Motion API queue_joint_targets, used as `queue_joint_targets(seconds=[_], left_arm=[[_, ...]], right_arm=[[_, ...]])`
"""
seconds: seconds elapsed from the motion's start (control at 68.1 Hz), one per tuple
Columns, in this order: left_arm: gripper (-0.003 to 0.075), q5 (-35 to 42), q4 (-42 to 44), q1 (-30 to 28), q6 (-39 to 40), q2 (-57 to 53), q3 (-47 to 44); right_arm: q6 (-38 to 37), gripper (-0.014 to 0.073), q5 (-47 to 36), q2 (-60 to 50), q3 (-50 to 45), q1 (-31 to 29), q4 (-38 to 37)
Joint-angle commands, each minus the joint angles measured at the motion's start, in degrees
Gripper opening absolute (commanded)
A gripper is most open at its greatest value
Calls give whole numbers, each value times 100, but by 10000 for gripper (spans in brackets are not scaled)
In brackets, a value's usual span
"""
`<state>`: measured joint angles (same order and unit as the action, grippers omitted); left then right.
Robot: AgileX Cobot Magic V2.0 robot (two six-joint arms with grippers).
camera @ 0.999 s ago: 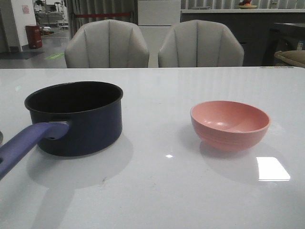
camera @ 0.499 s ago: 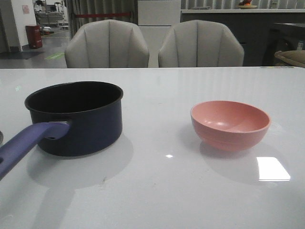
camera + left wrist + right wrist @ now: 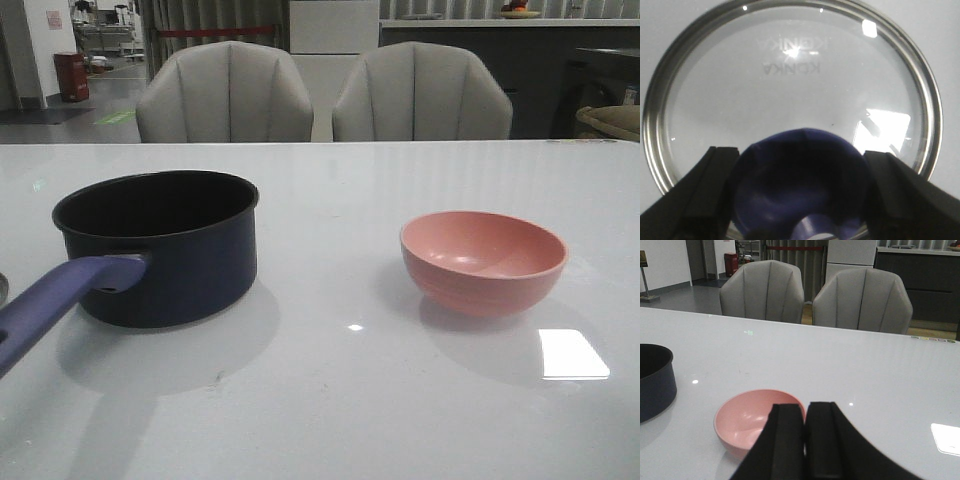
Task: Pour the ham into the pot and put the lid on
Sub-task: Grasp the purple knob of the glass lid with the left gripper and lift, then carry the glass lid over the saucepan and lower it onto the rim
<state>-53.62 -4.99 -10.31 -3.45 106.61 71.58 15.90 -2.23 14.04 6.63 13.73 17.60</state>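
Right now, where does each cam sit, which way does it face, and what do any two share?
Front: ahead over the table, level; sees the pot, the pink bowl, two chairs. No arm shows.
Left wrist: straight down onto the lid; left gripper open, fingers either side of the blue knob.
Right wrist: low, facing forward over the bowl; right gripper shut, empty.
Shared: front and right wrist both show pot, bowl, chairs.
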Motion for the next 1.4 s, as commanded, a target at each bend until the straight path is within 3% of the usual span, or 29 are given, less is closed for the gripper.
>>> queue_joint_targets(seconds=[0.0,0.558,0.793,1.381], left_arm=[[239,-6,-74,2,3,-252,140],[226,-442,-40,2,-5,-647,854],[225,-1105,-40,157,-220,-940,1609],[226,-1281,-34,2670,-246,-515,2638]], right_arm=[[29,153,-418,24,168,-3,9],[29,153,-413,24,168,-3,9],[29,153,-413,24,168,-3,9],[29,153,-413,24,168,-3,9]])
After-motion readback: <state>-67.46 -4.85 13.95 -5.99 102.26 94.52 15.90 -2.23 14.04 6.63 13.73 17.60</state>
